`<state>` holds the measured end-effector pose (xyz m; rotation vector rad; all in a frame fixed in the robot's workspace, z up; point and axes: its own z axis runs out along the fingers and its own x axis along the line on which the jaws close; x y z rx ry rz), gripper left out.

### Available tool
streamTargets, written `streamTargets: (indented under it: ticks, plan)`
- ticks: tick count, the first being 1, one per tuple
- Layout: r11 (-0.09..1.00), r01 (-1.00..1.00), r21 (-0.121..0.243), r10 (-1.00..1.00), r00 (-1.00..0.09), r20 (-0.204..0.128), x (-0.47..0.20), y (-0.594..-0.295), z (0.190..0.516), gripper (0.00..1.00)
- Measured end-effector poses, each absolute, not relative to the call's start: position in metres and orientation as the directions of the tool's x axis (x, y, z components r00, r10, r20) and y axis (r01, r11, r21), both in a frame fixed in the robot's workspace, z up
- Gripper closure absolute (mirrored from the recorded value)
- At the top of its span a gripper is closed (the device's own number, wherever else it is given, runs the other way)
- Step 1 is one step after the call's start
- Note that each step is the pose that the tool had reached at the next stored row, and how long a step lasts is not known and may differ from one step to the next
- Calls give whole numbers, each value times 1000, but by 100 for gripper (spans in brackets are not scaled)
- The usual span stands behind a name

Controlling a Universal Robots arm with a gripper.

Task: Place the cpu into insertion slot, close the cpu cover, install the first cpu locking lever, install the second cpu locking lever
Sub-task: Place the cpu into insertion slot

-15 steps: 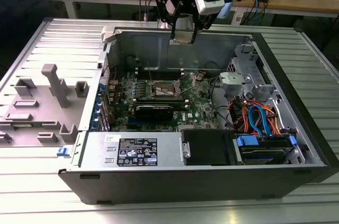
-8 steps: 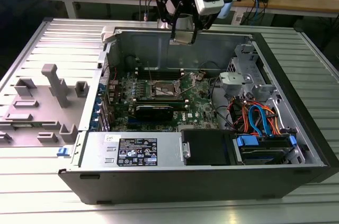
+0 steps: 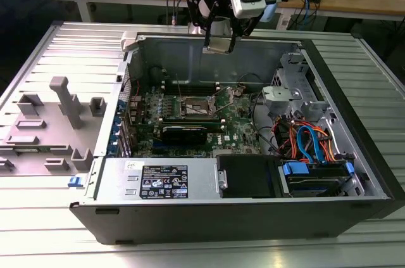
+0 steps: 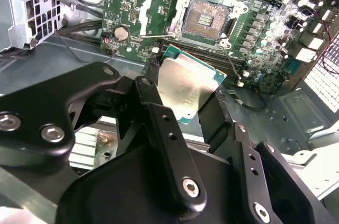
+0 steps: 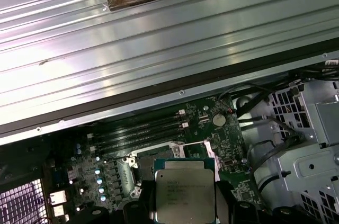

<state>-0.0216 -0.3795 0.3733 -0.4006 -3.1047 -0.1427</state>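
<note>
Exterior view: the gripper (image 3: 218, 41), pinching the cpu (image 3: 217, 46), hangs above the open computer case (image 3: 266, 59); the insertion slot (image 3: 199, 107) lies below it, inside. Second wrist view: beyond the pinched cpu (image 4: 186, 83), the insertion slot (image 4: 208, 20) shows bare pins. First wrist view: fingers (image 5: 225, 205) flank the cpu (image 5: 184, 192).

Exterior view looks down on PC case (image 3: 221, 220); both wrist views see mobo (image 4: 119, 15) (image 5: 212, 128) close.

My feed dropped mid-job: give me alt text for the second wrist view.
The pincer holds the cpu, silver top showing, above the green motherboard. Beyond it the insertion slot lies open and empty, its cpu cover folded open.
</note>
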Motion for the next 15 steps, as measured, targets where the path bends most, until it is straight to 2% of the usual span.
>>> streamTargets:
  ticks: [15]
  plan:
    - [953,289,89,289,-957,19,-22,-382,373,46]
